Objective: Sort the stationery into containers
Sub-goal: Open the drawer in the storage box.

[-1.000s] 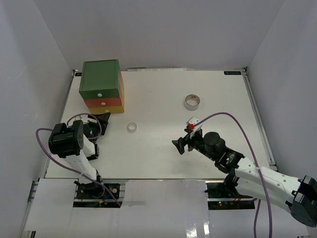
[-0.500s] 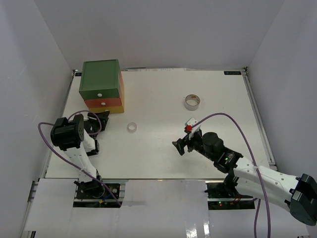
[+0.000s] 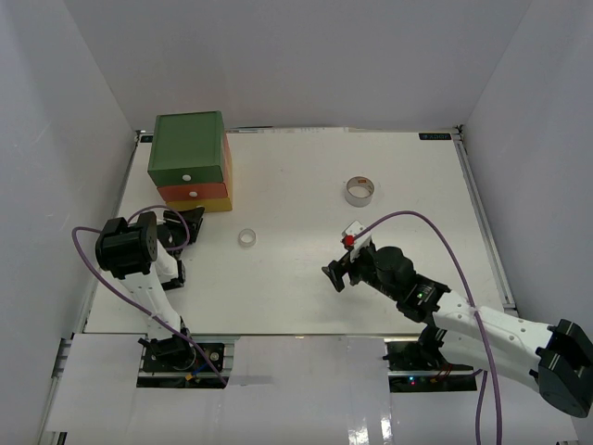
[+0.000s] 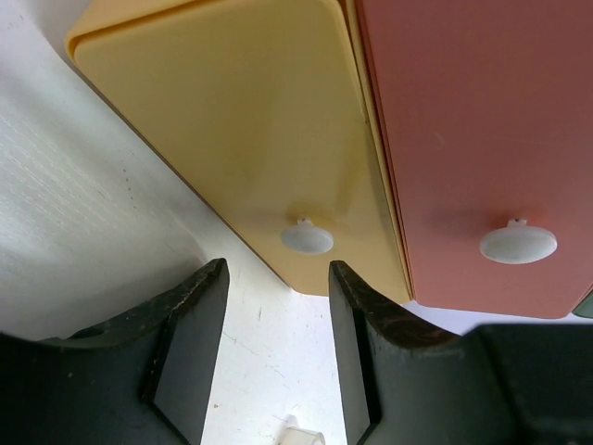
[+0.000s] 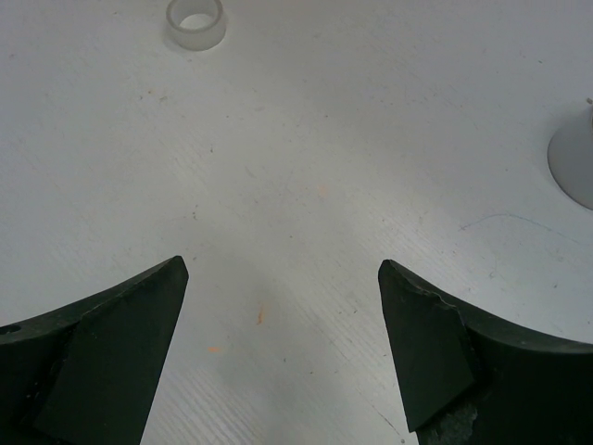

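Observation:
The chest (image 3: 190,171) stands at the far left, with a green top, orange middle and yellow bottom drawer, all shut. My left gripper (image 3: 190,223) is open and empty just in front of it. In the left wrist view the gripper (image 4: 278,278) faces the yellow drawer (image 4: 232,120), its white knob (image 4: 308,238) just beyond the fingertips, the orange drawer's knob (image 4: 518,244) to the right. My right gripper (image 3: 339,274) is open and empty above bare table (image 5: 283,271). The clear tape ring (image 3: 246,238) (image 5: 195,22) lies between the arms. The grey tape roll (image 3: 359,191) lies further back. No markers or pens show.
White walls close in the table (image 3: 306,176) on the left, back and right. A purple cable loops over each arm. The clear ring's edge shows at the bottom of the left wrist view (image 4: 301,434). The grey roll's edge shows at the right of the right wrist view (image 5: 574,167).
My left arm has shifted slightly toward the chest. My right gripper has barely moved. The tape roll, ring and chest have not moved.

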`<state>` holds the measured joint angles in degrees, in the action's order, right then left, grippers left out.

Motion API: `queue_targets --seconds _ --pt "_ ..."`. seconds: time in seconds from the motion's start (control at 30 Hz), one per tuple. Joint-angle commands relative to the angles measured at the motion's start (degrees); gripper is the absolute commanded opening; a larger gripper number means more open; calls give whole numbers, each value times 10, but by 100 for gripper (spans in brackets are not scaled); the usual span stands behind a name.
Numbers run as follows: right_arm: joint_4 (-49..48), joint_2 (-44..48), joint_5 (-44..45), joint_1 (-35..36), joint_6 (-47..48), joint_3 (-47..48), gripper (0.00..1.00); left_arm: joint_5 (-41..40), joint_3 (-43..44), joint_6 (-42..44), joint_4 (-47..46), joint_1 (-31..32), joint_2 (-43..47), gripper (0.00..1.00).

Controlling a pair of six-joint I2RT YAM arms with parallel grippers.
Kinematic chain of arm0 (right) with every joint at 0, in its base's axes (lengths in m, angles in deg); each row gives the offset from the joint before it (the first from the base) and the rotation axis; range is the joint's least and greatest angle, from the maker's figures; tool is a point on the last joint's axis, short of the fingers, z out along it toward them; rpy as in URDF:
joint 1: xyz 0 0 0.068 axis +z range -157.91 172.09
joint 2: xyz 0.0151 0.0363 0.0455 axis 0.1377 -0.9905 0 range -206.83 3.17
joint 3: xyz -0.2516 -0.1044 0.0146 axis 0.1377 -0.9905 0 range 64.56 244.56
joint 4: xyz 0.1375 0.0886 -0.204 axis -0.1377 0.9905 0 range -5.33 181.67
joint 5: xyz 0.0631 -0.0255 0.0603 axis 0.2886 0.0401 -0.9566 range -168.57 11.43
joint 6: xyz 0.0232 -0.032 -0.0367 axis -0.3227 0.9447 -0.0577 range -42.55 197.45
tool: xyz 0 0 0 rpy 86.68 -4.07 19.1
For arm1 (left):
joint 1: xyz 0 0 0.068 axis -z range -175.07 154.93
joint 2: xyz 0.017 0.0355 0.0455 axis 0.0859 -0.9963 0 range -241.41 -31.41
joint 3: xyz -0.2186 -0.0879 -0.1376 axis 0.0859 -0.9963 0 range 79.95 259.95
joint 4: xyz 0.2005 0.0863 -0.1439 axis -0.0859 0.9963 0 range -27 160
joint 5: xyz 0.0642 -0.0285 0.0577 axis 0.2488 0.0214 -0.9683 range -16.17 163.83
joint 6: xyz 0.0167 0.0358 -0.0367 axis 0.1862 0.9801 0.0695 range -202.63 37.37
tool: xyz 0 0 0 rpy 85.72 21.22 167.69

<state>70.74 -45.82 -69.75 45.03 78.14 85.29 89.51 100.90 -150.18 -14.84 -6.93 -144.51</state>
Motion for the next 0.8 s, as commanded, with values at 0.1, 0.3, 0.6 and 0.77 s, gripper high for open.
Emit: queue_targets --seconds 0.1,0.3,0.6,0.77 --pt "-31 -10 -6 0 12 6 90 6 8 6 -107 -4 -6 57" --pt "-32 -11 -6 0 12 5 90 4 20 6 -105 -5 -5 57" --pt "-32 -15 -8 0 12 5 90 4 30 5 -100 -5 -2 57" --pt "-31 -18 -8 0 12 5 90 8 37 0 -101 -4 -3 57"
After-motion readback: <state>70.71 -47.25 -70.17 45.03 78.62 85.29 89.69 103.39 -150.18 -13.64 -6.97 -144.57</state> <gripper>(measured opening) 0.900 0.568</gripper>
